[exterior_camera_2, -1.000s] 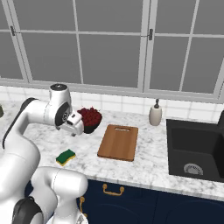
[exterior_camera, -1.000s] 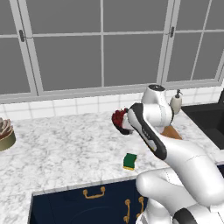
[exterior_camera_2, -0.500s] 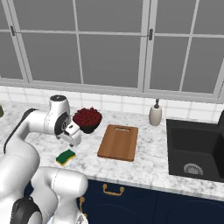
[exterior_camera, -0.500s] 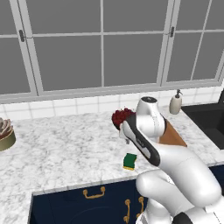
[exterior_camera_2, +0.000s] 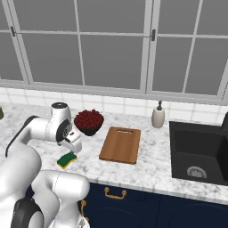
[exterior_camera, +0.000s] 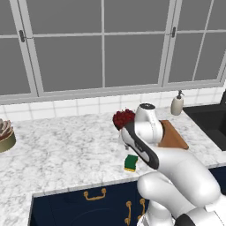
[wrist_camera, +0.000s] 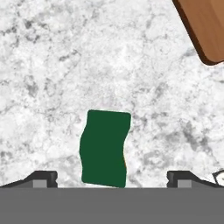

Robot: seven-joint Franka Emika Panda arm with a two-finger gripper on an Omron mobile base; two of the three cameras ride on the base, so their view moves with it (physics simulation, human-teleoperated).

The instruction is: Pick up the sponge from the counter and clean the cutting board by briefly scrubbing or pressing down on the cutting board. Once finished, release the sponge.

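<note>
The sponge [exterior_camera: 130, 163] [exterior_camera_2: 67, 159] lies flat on the marbled counter [exterior_camera: 66, 150] near its front edge, green top up [wrist_camera: 105, 148]. My gripper [exterior_camera_2: 71, 150] [wrist_camera: 113, 180] hangs just above it, open wide, and nothing is held. In the hand view one dark fingertip [wrist_camera: 43, 178] stands on each side of the sponge, both well clear of it. The brown cutting board [exterior_camera_2: 120, 144] [exterior_camera: 172, 137] lies to the right of the sponge with bare counter between them. One corner of the board [wrist_camera: 205, 26] reaches into the hand view at the upper right.
A dark bowl of red fruit [exterior_camera_2: 88, 121] [exterior_camera: 122, 118] stands just behind the gripper. A soap dispenser [exterior_camera_2: 157, 116] is at the back wall and a black sink [exterior_camera_2: 200, 151] at the right. An olive dish [exterior_camera: 4, 134] sits far left. The counter edge is close in front of the sponge.
The arm has swung left and down, away from the fruit bowl, bringing the gripper low over the sponge. Sponge and board have stayed put.
</note>
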